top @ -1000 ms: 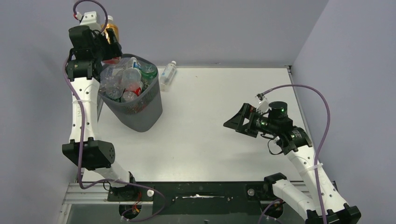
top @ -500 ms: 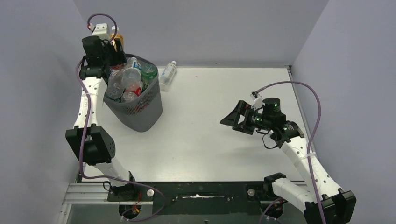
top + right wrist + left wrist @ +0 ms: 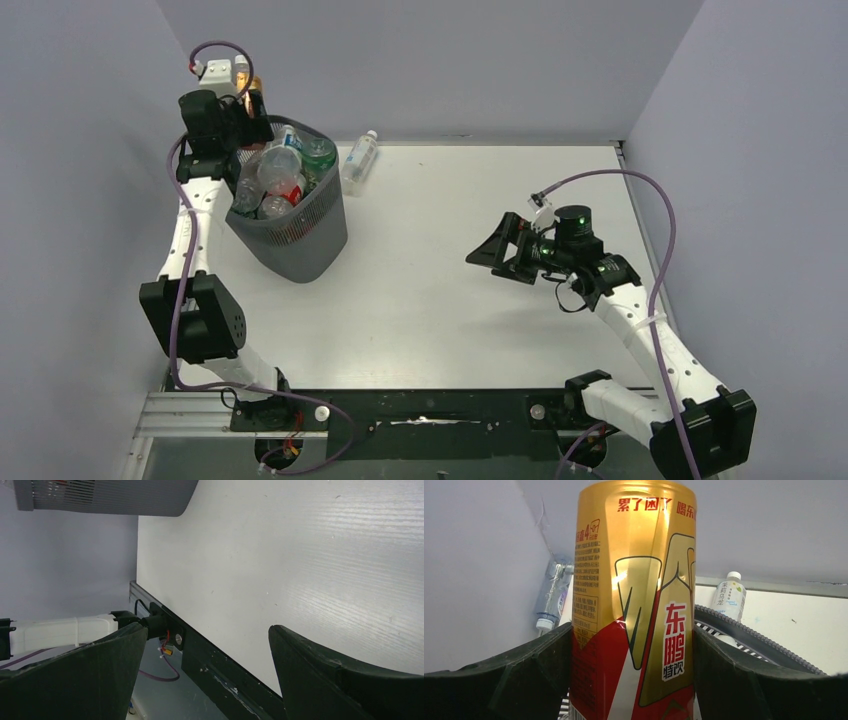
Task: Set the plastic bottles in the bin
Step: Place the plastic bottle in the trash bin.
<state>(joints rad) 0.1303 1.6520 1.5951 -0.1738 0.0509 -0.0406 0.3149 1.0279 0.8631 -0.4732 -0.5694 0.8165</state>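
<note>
The left gripper (image 3: 633,627), at the upper left of the top view, has its two black fingers (image 3: 524,675) lying against either side of an upright gold and red plastic bottle with red lettering (image 3: 634,555), the jaws at a middling width set by the bottle's body; it hangs above the far left rim of the dark grey mesh bin (image 3: 300,250); the bin is crammed with clear and coloured plastic bottles (image 3: 280,175); one clear bottle with a white cap and pale label (image 3: 360,160) lies on the white table (image 3: 480,340) just right of the bin; the right gripper (image 3: 205,635), right of centre in the top view, has its jaws spread wide, holding and touching nothing, above the table.
</note>
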